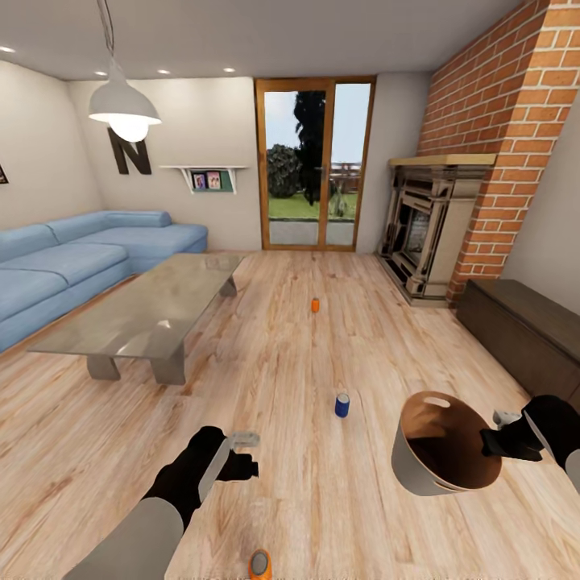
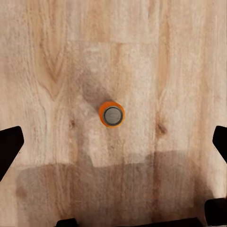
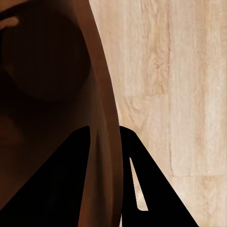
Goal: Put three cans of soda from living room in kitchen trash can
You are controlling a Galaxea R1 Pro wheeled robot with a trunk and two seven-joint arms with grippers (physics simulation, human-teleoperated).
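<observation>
Left gripper (image 1: 244, 453): fingers spread wide, nothing between them, hanging above the warm wood floor (image 1: 322, 499). Directly beneath in the left wrist view, the near orange can (image 2: 112, 114), upright, grey top facing the camera, centred between the dark fingertips (image 2: 10, 144) at the frame edges. Same can at the bottom edge of the head view (image 1: 259, 564), just in front of the robot.

Right gripper (image 1: 506, 441): clamped on the rim of the trash can (image 1: 419, 471), one finger (image 3: 61, 189) inside the brown wall, the other outside. Bucket held off the floor, tilted, mouth facing up and toward the robot.

Further out: dark blue can (image 1: 342, 404) standing between the two arms; second orange can (image 1: 315, 304) well beyond, toward the glass doors (image 1: 314, 165). Glass-topped table (image 1: 149, 310) and blue sofa (image 1: 72, 262) on the left, brick fireplace (image 1: 439, 221) on the right.

Risks, as a guess: descending off-centre and toppling the upright can, sending it rolling; thin rim grip letting the tilted bucket slip or swing.

Writing: a large dark letter "N" (image 1: 131, 151) on the far wall; no legible labels on the cans.
</observation>
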